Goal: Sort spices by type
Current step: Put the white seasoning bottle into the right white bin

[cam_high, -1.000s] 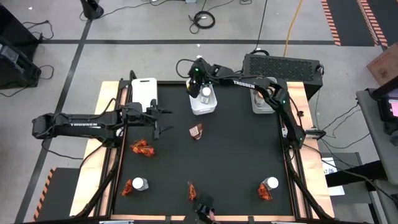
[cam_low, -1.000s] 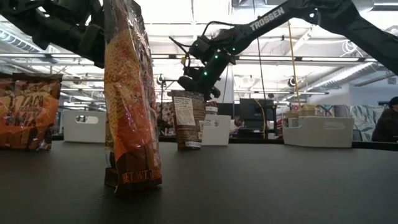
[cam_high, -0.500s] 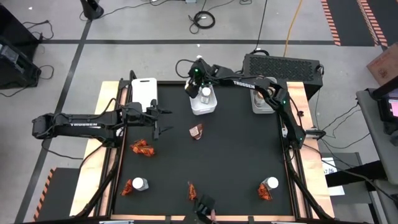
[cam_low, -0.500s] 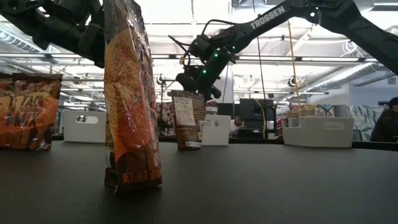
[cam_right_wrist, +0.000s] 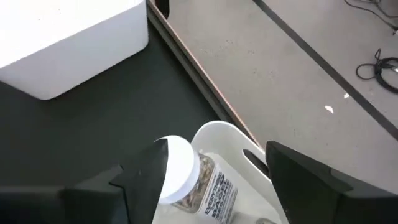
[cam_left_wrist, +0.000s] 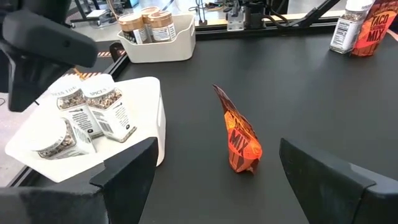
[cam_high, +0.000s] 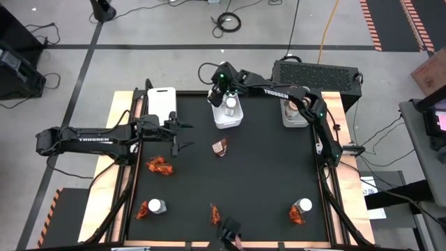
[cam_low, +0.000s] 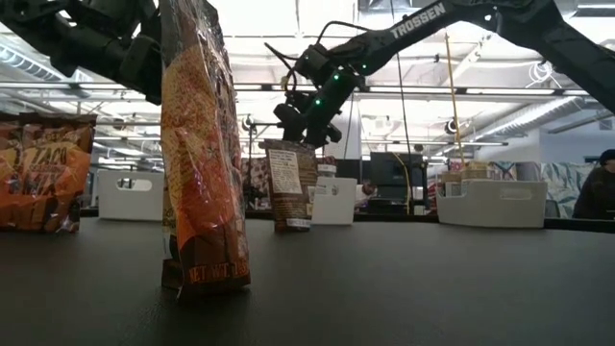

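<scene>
Currently, the left claw [cam_high: 174, 137] is seen hovering over the left part of the black table [cam_high: 265, 174], its fingers spread wide with nothing between them. Just near of it an orange sachet [cam_high: 159, 166] lies on the table, and at the near left corner a white-lidded jar [cam_high: 156, 206] stands touching another sachet [cam_high: 143, 210]. At the far left an empty-looking white bin [cam_high: 162, 103] is found. In the left wrist view an upright orange sachet [cam_left_wrist: 239, 138] is framed between the spread fingers, beside a white bin holding three jars [cam_left_wrist: 81, 118]. Near the table's middle a brown packet [cam_high: 220, 147] is set, with a further sachet [cam_high: 215, 213] at the near edge. At the far middle the right claw [cam_high: 219, 90] is held above the middle white bin [cam_high: 228, 118], its fingers parted and gripping nothing; a white-lidded jar [cam_right_wrist: 189, 180] lies inside that bin directly below it. At the far right a third bin [cam_high: 293, 115] holds tan-topped tubs [cam_high: 289, 108]. At the near right corner one more jar [cam_high: 304, 206] is seen touching a sachet [cam_high: 297, 215]
</scene>
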